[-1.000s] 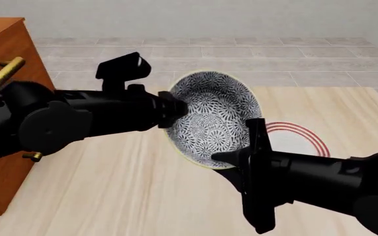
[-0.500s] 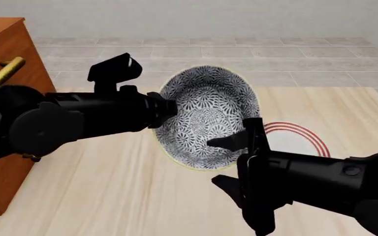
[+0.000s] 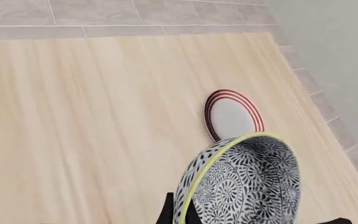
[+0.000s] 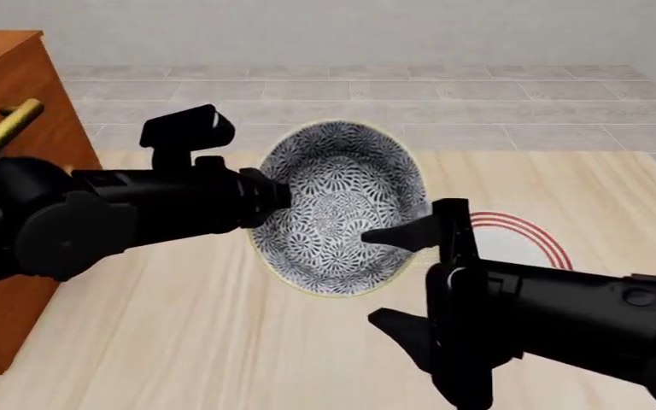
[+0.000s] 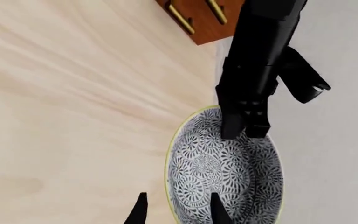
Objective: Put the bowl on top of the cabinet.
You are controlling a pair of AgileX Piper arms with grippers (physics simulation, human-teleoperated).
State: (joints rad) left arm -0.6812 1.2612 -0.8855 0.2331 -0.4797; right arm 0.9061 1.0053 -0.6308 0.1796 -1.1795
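Observation:
The bowl [image 4: 340, 205], dark floral pattern with a pale yellow rim, hangs tilted above the table, its opening facing the front camera. My left gripper [image 4: 269, 195] is shut on its left rim. In the left wrist view the bowl [image 3: 241, 182] fills the near corner, with my gripper [image 3: 182, 217] pinching its edge. My right gripper [image 4: 374, 278] stands open just right of the bowl, not gripping it. In the right wrist view the bowl's [image 5: 225, 172] rim lies between its spread fingertips [image 5: 138, 212]. The reddish-brown cabinet [image 4: 3, 68] stands at the far left, mostly hidden by my left arm.
A flat white plate with red rings [image 4: 528, 239] lies on the light wooden table [image 4: 225, 342] behind my right arm; it also shows past the bowl as the plate [image 3: 232, 116]. A brass handle [image 4: 3, 130] sticks out from the cabinet front. A tiled floor [image 4: 477, 111] lies beyond the table.
The right gripper has opened and let go of the bowl's lower rim. The left gripper has carried the bowl left and slightly down, toward the cabinet.

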